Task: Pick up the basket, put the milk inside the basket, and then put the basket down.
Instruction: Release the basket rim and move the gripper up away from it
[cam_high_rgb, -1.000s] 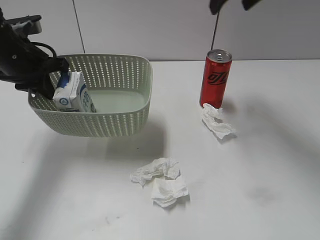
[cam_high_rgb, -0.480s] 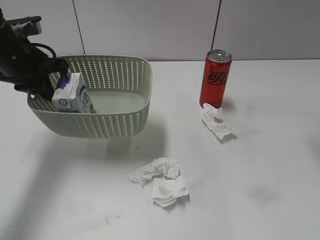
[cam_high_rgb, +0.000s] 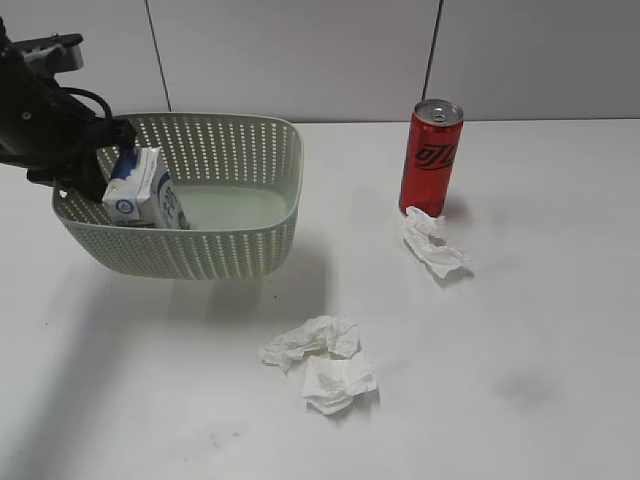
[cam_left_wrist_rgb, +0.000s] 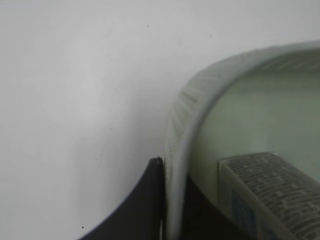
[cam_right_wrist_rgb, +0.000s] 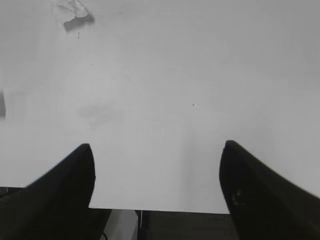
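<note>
The pale sage-green basket (cam_high_rgb: 235, 245) hangs tilted at the left of the exterior view, its left end raised. My left gripper (cam_high_rgb: 95, 160) is shut on the basket's left rim; in the left wrist view its dark fingers (cam_left_wrist_rgb: 172, 200) pinch the rim (cam_left_wrist_rgb: 192, 105). The milk carton (cam_high_rgb: 140, 190), white with a blue top, leans inside the basket at its left end and shows in the left wrist view (cam_left_wrist_rgb: 270, 190). My right gripper (cam_right_wrist_rgb: 157, 170) is open and empty above the bare table near its edge; it is outside the exterior view.
A red soda can (cam_high_rgb: 430, 158) stands at the back right. A crumpled tissue (cam_high_rgb: 432, 243) lies in front of it and also shows in the right wrist view (cam_right_wrist_rgb: 70, 10). Two more crumpled tissues (cam_high_rgb: 320, 360) lie at front centre. The table edge (cam_right_wrist_rgb: 160, 209) is under the right gripper.
The right gripper has left the top of the exterior view. The basket with the milk is still in my left gripper.
</note>
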